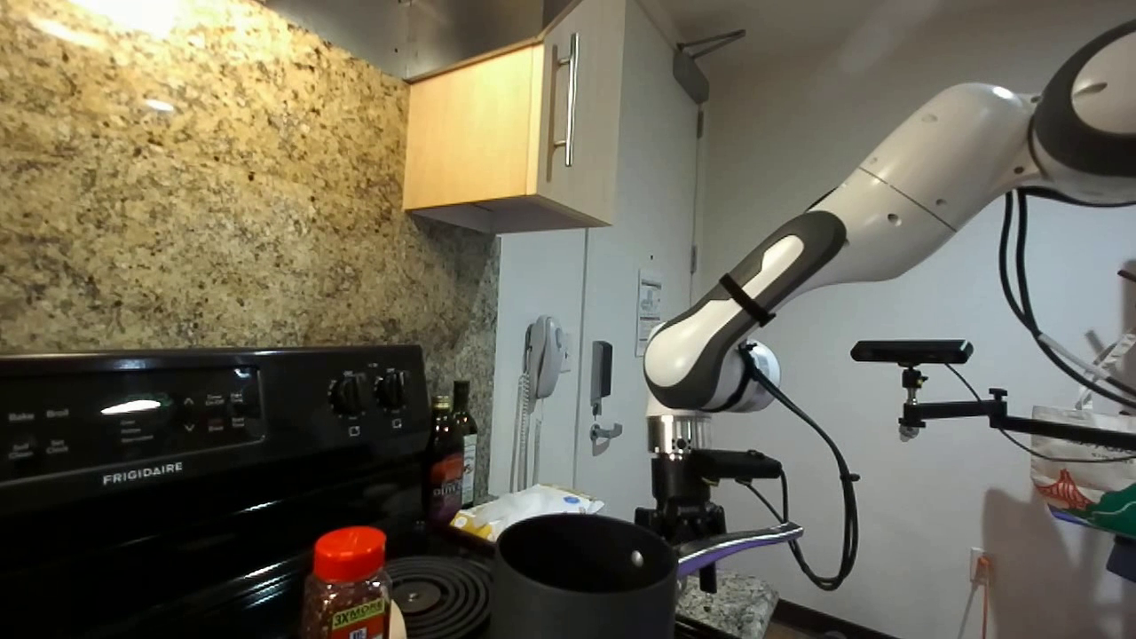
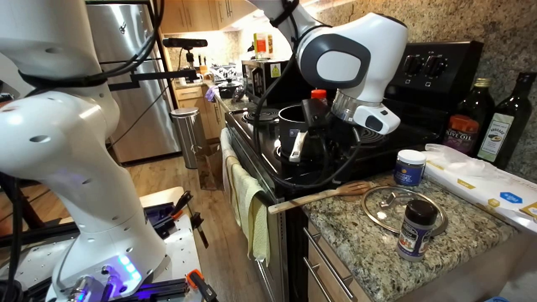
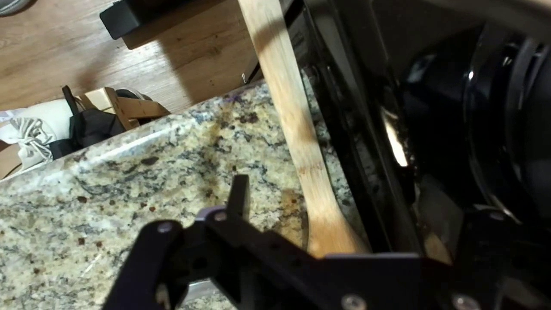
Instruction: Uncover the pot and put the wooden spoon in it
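The wide dark grey pot [image 1: 586,595] stands uncovered on the stove, its side handle [image 2: 297,147] pointing outward. Its glass lid [image 2: 392,214] lies on the granite counter. The wooden spoon [image 2: 306,200] rests near the counter's stove-side edge, with its handle sticking out past the front. In the wrist view my gripper [image 3: 340,206] is open above the wooden spoon [image 3: 288,112], whose neck runs between the spread fingers without visible contact; the gripper's body hides the spoon's head. In an exterior view the pot's handle partly covers my gripper [image 1: 683,555].
A black-capped spice jar [image 2: 416,230] stands at the lid, and a blue jar with a white cap [image 2: 410,167] stands behind it. Two dark bottles and a white box [image 2: 482,184] line the back. A red-capped jar [image 1: 349,586] is beside the pot.
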Tool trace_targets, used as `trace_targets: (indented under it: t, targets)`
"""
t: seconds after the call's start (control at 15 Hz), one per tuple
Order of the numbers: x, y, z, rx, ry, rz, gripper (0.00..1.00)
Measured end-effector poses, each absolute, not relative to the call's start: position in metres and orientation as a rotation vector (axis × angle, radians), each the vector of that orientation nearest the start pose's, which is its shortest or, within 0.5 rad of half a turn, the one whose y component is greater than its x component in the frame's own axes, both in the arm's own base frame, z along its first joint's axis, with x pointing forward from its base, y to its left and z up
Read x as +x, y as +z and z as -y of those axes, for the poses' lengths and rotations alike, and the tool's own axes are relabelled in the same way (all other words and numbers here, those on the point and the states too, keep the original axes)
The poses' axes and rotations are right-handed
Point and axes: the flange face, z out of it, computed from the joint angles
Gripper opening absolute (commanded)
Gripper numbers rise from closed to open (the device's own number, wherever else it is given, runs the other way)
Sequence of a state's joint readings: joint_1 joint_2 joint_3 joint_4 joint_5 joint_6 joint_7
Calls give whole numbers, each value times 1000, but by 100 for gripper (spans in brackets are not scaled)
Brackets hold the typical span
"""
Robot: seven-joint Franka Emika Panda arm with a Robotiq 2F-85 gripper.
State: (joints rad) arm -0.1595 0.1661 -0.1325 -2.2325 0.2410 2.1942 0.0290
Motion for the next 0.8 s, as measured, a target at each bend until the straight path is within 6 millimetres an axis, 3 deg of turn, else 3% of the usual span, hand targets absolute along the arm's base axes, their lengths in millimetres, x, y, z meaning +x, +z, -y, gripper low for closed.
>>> trace_targets:
  t: [0.47,0.8]
  targets:
    - [504,279,137,-2899,224,-676,100]
    - [501,279,151,-2903,189,-715,100]
